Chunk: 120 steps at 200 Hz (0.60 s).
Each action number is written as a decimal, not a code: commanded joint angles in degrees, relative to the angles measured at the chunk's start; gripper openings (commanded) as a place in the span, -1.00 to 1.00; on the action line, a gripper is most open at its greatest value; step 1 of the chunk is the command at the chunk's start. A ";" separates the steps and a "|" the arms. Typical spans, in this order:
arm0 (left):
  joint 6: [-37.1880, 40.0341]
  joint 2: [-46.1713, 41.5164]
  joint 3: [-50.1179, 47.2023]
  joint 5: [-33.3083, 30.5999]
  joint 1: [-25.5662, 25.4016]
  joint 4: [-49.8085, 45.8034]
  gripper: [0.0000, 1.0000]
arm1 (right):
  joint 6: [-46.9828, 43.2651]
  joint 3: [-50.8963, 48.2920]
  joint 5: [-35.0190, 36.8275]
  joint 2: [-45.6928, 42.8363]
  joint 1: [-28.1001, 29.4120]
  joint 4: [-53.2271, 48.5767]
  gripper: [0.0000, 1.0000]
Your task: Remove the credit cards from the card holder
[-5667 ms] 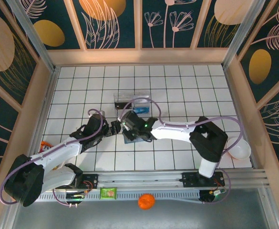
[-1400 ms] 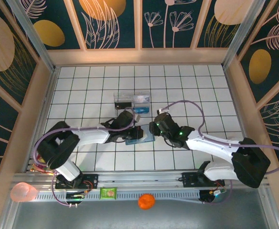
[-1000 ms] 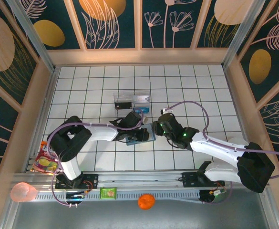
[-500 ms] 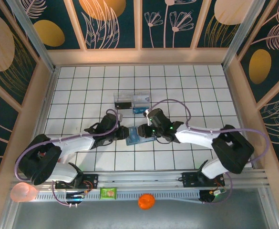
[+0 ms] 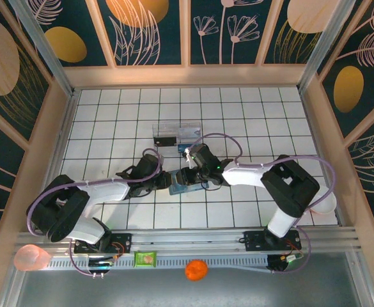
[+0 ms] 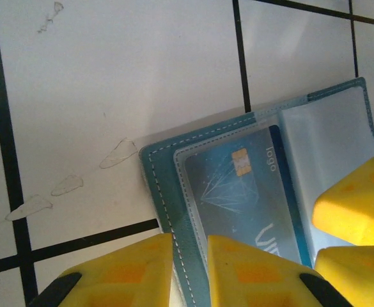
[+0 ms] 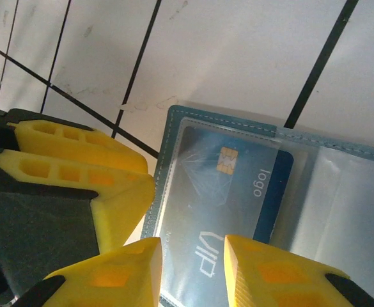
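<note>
As I look down the left wrist camera, the left gripper (image 6: 190, 272) has its yellow jaws drawn almost together over the stitched edge of the card holder (image 6: 158, 192), but it has not yet closed on that cover edge. The right gripper (image 7: 193, 275) comes in from the opposite side with its two fingers a little apart above the clear sleeve. I cannot tell whether they pinch anything or only rest on the plastic.

Between those fingers runs the end of a credit card (image 7: 238, 185), dark blue with a gold chip and pale lettering. It is tucked inside the sleeve of the panel nearer the left gripper. The other panel's sleeve looks frosted, and I cannot make out what it holds.

The holder lies open and flat on the white tiled table (image 5: 110, 121), near its middle, with both arms meeting over it in the top view. Farther back stands a clear tray (image 5: 174, 133). A small blue card (image 5: 185, 149) lies just in front of it, close to the right arm's wrist.

Along the near rail I see a pink cup (image 5: 32, 257), a green packet (image 5: 146, 258) and an orange ball (image 5: 196, 270).
</note>
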 commanded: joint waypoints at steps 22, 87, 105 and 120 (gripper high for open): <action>0.66 0.66 -0.06 -0.28 0.40 1.28 -0.58 | 2.11 0.90 -0.08 1.96 -0.49 1.16 -0.42; 0.90 1.29 0.03 0.00 0.44 1.35 -0.61 | 4.04 0.57 4.92 2.87 -0.01 -0.93 -0.48; 0.93 1.50 0.09 -0.01 0.44 1.26 -0.62 | 4.51 0.85 8.07 2.51 0.87 -2.15 -0.48; 0.92 1.51 0.12 -0.02 0.51 1.17 -0.62 | 4.59 1.09 12.27 1.35 1.97 -3.67 -0.47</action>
